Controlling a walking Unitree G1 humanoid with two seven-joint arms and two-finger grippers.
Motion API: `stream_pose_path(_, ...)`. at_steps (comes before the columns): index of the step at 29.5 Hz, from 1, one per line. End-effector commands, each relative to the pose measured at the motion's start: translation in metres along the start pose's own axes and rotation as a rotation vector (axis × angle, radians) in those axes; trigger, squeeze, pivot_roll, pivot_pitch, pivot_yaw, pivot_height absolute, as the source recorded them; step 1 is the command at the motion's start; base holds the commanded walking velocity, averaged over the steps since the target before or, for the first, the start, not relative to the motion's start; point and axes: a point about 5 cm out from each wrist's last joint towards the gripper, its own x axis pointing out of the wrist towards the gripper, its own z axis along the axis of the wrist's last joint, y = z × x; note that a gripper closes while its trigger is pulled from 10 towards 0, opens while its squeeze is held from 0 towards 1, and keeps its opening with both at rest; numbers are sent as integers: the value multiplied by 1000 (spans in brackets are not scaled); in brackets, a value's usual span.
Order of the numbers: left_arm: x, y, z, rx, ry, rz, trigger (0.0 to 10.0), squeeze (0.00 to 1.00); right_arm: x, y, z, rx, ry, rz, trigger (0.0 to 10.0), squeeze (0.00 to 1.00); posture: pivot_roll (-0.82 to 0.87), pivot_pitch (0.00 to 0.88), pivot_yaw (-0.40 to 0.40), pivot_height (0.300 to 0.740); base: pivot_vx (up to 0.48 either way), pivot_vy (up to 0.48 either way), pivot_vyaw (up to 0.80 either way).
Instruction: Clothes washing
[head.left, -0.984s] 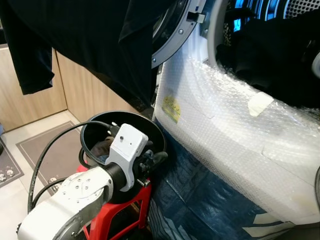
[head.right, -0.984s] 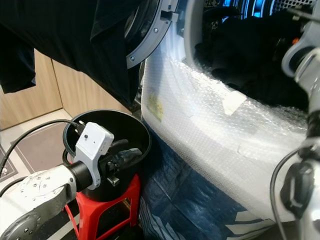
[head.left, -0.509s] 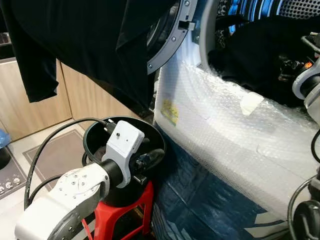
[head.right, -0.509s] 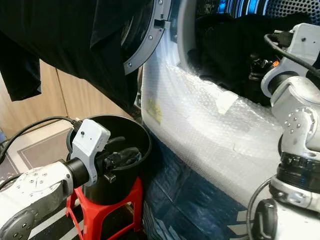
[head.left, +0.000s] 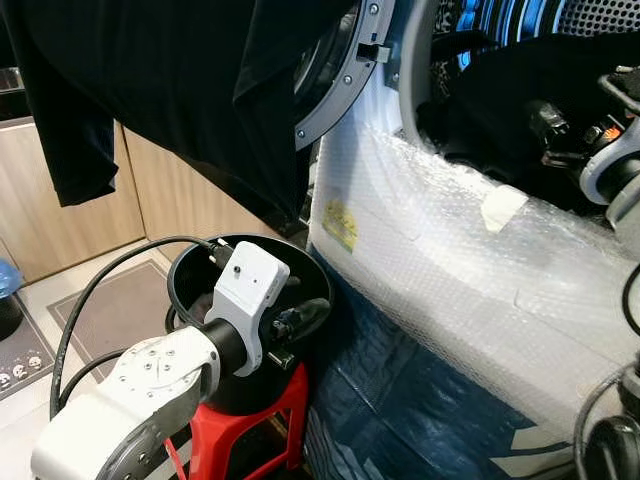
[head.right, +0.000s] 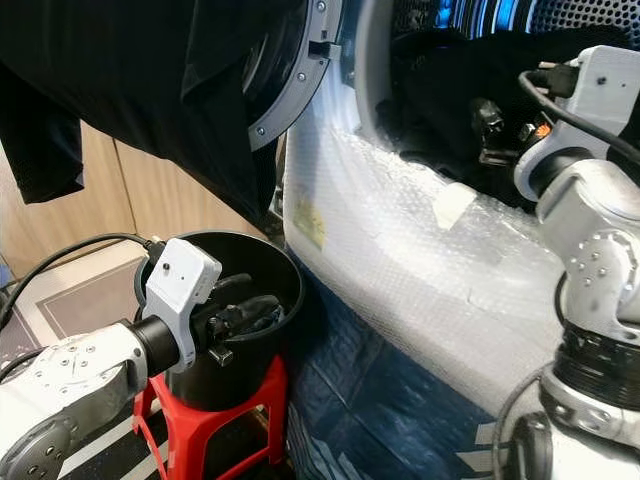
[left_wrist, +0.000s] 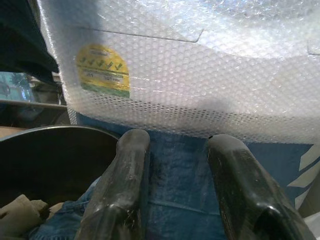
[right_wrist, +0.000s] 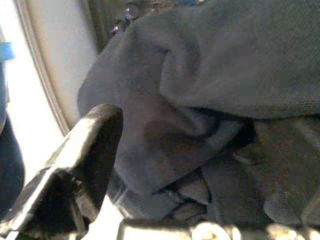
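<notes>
I am holding the left gripper over the rim of the black bucket, its two fingers standing apart with nothing between them. The bucket is sitting on a red stool just beside the bubble-wrapped washing machine, and a bit of blue denim and pale cloth is lying inside it. A yellow sticker is showing through the wrap on the machine's front. I am reaching the right gripper into the drum opening, against the dark clothes heaped at the mouth of the drum. Of this gripper I am seeing one black finger beside the grey folds, and I cannot tell whether it is parted or pinching cloth. A black garment is hanging over the open washer door, above the bucket. A grey mat is lying on the floor beside the stool.
</notes>
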Motion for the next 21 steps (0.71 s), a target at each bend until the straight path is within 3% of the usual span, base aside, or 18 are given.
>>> stream_pose_path(1,0,-4,2,1,-7,-29,10000,0,-7,-4,8,-20,-32,19,10000,1000,-16,0,-181,740,0,0,0)
stream_pose_path(5,-1,-3,1,4,-8,-24,10000,0,-13,-13,15,-28,-46,84,10000,1000,-11,0,-181,740,0,0,0)
stream_pose_path(14,-3,1,2,12,-5,-8,10000,0,-25,-22,11,-64,35,231,10000,1000,0,0,-175,740,0,0,0)
stream_pose_path(15,-4,1,2,11,-4,-6,10000,0,-27,-25,10,-73,43,254,10000,0,1,0,-175,740,0,0,0)
stream_pose_path(19,-5,0,1,10,0,-4,10000,0,-35,-31,6,-80,85,339,10000,0,7,0,-175,740,0,0,0)
stream_pose_path(21,-6,0,1,11,2,-4,10000,0,-41,-24,6,-45,91,437,10000,0,7,0,-173,740,0,0,0)
